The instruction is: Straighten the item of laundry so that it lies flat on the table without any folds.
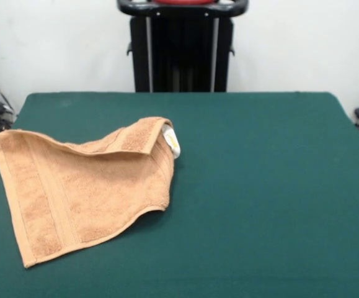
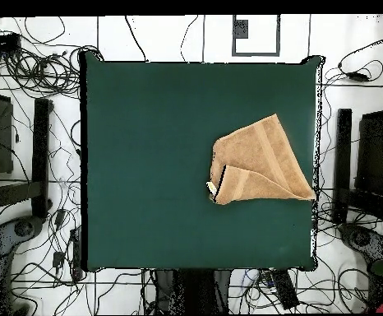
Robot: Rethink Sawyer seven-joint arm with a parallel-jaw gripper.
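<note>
The orange-tan terry towel (image 1: pixel 83 189) lies on the dark green table (image 1: pixel 260 186) at its left side in the front view. Its far edge is folded over towards the front, so a flap with a band stripe lies on top. The small white label (image 1: pixel 172 140) sticks out at the fold's right end. One corner reaches the table's left edge. In the overhead view the towel (image 2: pixel 260 163) lies at the table's (image 2: pixel 162 148) right side, with the label (image 2: pixel 212 190) at its lower left. The gripper shows in neither view.
The robot's black pedestal (image 1: pixel 182 46) stands behind the table's far edge. Cables and black stands (image 2: pixel 30 156) lie on the floor around the table. The towel's corner sits at the table's edge (image 2: pixel 313 196).
</note>
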